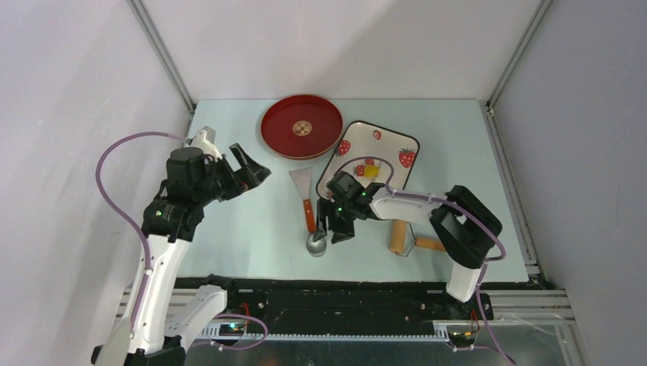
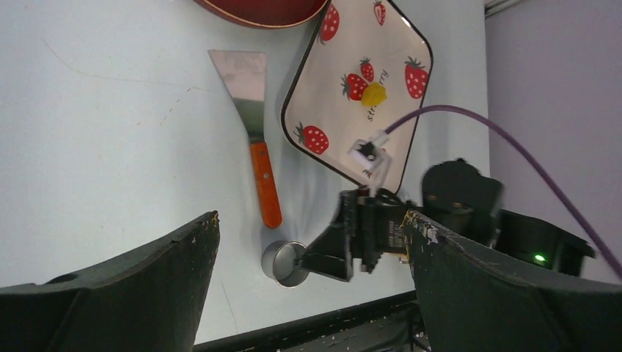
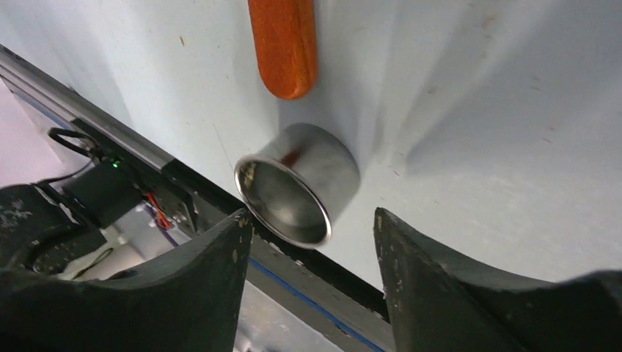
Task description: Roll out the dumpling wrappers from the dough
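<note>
- We see the small bright-yellow dough lump [image 1: 370, 171] sitting near the middle of the white rounded strawberry-print tray [image 1: 384, 146], right by one of the printed berries.
- The right gripper [image 1: 329, 233] is nowhere near it. It's down toward the near edge of the pale blue table [image 1: 229, 236], and the dough is farther back and off to the right of it.
- Its fingers are spread, with the small shiny metal ring cutter [image 3: 301, 191] lying just ahead in the gap between them. We can't tell if either finger touches it.
- The steel scraper with the orange handle [image 1: 305, 195] lies just behind the ring, handle end nearly touching it.
- The left gripper [image 1: 248, 177] hangs wide open above the table, holding nothing, well apart from the dough.
- A round red tray [image 1: 301, 126] sits at the back, and a wooden rolling pin [image 1: 398, 235] under the right arm.
</note>
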